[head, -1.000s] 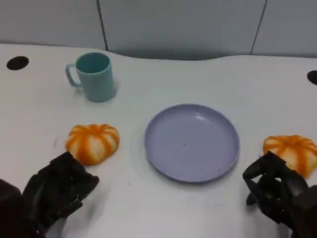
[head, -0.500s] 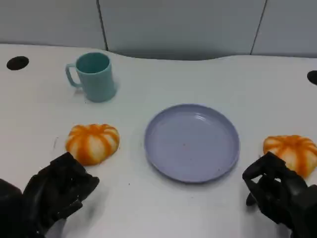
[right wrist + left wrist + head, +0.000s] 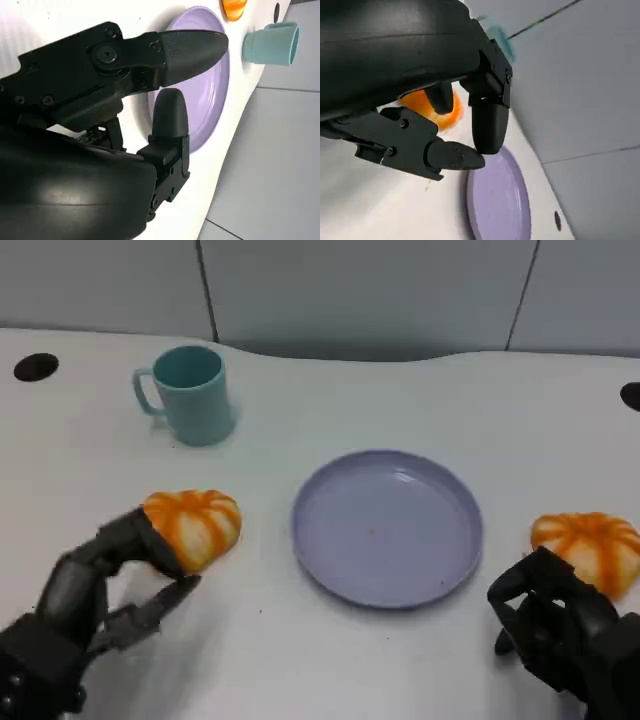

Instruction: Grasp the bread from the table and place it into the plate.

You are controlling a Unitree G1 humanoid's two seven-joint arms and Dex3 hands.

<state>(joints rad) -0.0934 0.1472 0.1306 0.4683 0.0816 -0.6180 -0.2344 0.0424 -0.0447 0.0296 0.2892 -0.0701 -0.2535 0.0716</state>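
An orange-and-white striped bread (image 3: 192, 525) lies on the white table left of the lilac plate (image 3: 388, 526). My left hand (image 3: 95, 585) has its fingers a little apart and reaches up to the bread's near left side, holding nothing. In the left wrist view the bread (image 3: 431, 106) sits behind the fingers, with the plate (image 3: 500, 200) beside it. A second striped bread (image 3: 590, 548) lies right of the plate. My right hand (image 3: 555, 630) sits just in front of it with fingers curled, holding nothing. The right wrist view shows the plate (image 3: 200, 115) past that hand.
A teal mug (image 3: 188, 393) stands at the back left, also seen in the right wrist view (image 3: 271, 44). Dark round holes (image 3: 36, 366) mark the table's far corners. A grey wall runs behind the table.
My left hand has risen a little and turned at the left bread's near side. The right hand has stayed in place.
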